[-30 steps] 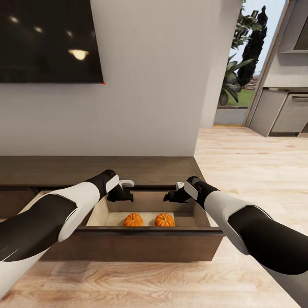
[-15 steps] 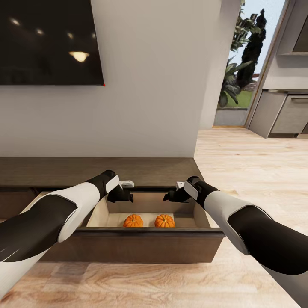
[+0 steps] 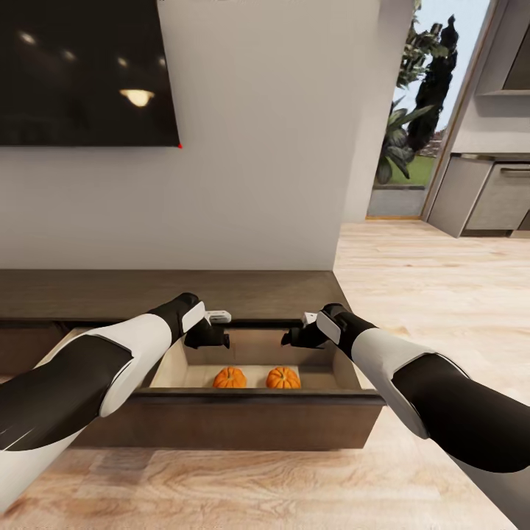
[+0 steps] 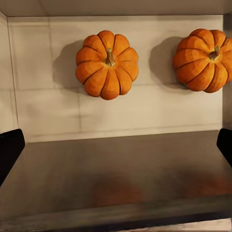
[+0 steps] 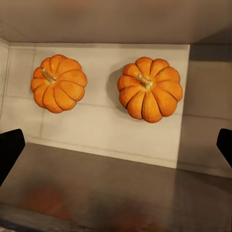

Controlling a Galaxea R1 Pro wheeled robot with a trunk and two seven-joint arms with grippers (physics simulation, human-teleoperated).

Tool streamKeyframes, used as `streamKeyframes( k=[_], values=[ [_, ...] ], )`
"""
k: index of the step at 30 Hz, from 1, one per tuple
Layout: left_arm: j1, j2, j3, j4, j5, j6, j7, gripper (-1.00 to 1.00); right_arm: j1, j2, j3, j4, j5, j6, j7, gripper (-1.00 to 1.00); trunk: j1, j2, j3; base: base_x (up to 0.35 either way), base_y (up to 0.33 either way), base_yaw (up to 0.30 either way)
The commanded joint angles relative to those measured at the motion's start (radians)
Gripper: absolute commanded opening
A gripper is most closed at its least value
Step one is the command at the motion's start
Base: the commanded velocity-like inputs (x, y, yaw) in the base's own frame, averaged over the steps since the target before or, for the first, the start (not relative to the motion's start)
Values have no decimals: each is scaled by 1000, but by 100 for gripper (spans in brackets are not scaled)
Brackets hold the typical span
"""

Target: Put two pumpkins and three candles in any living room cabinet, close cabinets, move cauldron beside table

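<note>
Wood drawer, head view: we see the dark-brown cabinet (image 3: 221, 294) against the wall with one pale-lined drawer (image 3: 250, 419) pulled out.
Pumpkins, head view: both pumpkins sit side by side on the drawer floor, the left pumpkin (image 3: 230, 377) apart from the right pumpkin (image 3: 283, 377).
Grippers, head view: our left gripper (image 3: 213, 340) and right gripper (image 3: 294, 340) hang over the drawer, holding nothing.
Left wrist view: fingertips (image 4: 9, 150) spread wide, released; one pumpkin (image 4: 107, 64) lies below, the other (image 4: 203, 59) beside it.
Right wrist view: fingertips (image 5: 9, 150) likewise spread and empty; two pumpkins (image 5: 59, 82) (image 5: 150, 89) rest apart on the pale floor.
</note>
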Motion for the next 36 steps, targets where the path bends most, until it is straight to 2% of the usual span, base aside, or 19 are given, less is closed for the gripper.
streamKeyframes(
  k=[1,16,21,24,33,36],
  values=[
    [-1,-1,-7,2,10,1,1,100,-1,0,8,0,1,3,6,100,0,0,-1,-158,0,0],
    [1,-1,-7,2,11,0,1,100,-1,0,8,0,1,2,6,100,0,0,4,-238,0,0],
    [18,-1,-7,2,11,-4,1,100,-1,0,8,1,1,0,6,100,0,0,5,-269,0,0],
    [28,-1,-7,2,12,-45,1,100,1,0,8,1,0,0,6,100,0,0,5,-130,0,0],
    [54,-1,-7,1,12,-77,1,100,45,3,10,0,0,-3,5,100,0,0,5,-20,0,0],
    [64,-1,-7,1,13,-103,1,100,49,13,9,1,-1,-12,5,100,0,0,5,-2,0,0]
  ],
)
